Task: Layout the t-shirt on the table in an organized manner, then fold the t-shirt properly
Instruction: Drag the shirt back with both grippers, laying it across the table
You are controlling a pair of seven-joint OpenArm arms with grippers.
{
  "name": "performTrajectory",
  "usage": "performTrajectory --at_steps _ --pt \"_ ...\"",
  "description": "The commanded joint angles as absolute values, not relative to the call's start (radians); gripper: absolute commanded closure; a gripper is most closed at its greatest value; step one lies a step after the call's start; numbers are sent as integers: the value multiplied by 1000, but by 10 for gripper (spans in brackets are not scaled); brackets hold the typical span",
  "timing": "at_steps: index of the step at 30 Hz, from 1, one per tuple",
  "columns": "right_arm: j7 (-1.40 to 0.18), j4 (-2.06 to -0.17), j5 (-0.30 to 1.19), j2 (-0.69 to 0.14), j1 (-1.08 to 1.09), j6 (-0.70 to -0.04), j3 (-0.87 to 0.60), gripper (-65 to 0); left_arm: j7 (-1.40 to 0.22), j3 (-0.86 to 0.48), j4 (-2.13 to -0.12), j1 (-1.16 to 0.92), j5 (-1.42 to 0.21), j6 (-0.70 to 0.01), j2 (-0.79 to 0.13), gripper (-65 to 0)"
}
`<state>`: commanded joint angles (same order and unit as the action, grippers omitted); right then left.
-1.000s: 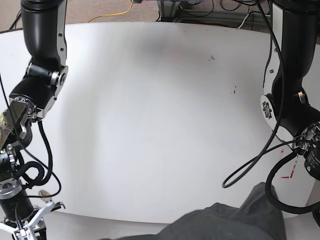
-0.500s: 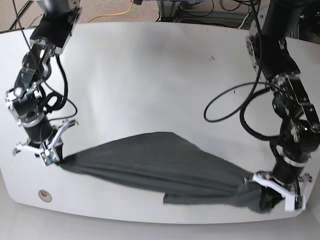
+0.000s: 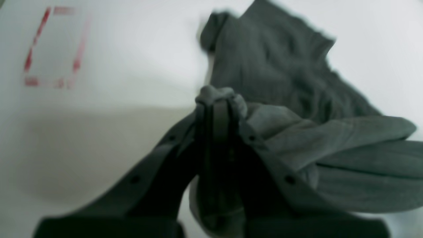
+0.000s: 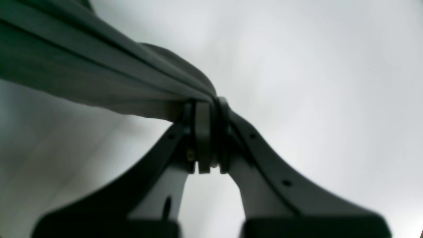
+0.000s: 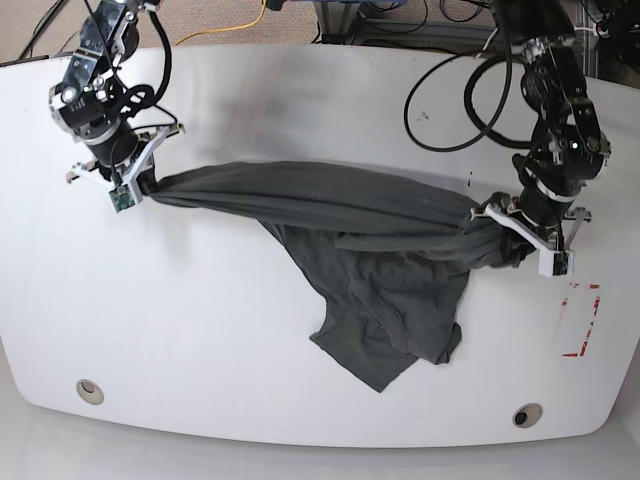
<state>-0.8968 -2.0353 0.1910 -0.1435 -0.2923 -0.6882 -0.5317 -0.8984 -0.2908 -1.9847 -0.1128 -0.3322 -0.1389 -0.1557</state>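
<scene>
Cloth of the t-shirt (image 5: 370, 260) now stretches across mid-table (image 5: 300, 100), farther up than half a second ago, its lower part draped flat. Right gripper (image 5: 135, 185) and left gripper (image 5: 515, 235) each stay clamped on one end.

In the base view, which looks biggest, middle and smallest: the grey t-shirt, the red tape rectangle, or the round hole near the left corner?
1. Dark charcoal-grey t-shirt
2. Red tape rectangle
3. Round grommet hole

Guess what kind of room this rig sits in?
Likely a robotics lab or test workshop: a white table with a red tape rectangle, loose cables on carpet behind, and two arms stretching a t-shirt.
</scene>
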Motion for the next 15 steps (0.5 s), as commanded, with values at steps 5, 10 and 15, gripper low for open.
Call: performTrajectory --at_steps 5,10,15 --pt "-897 -2035 185 -110 -349 -688 -533 0 -898 -298 -1986 -196 -332 -139 -199 0" --pt "-897 -2035 191 -101 -424 -688 -533 0 -898 -302 -1986 -292 -332 -139 -222 0" --pt "-897 -2035 185 -67 -467 -688 -530 -2 -898 -302 -1985 -351 -332 -139 -246 0"
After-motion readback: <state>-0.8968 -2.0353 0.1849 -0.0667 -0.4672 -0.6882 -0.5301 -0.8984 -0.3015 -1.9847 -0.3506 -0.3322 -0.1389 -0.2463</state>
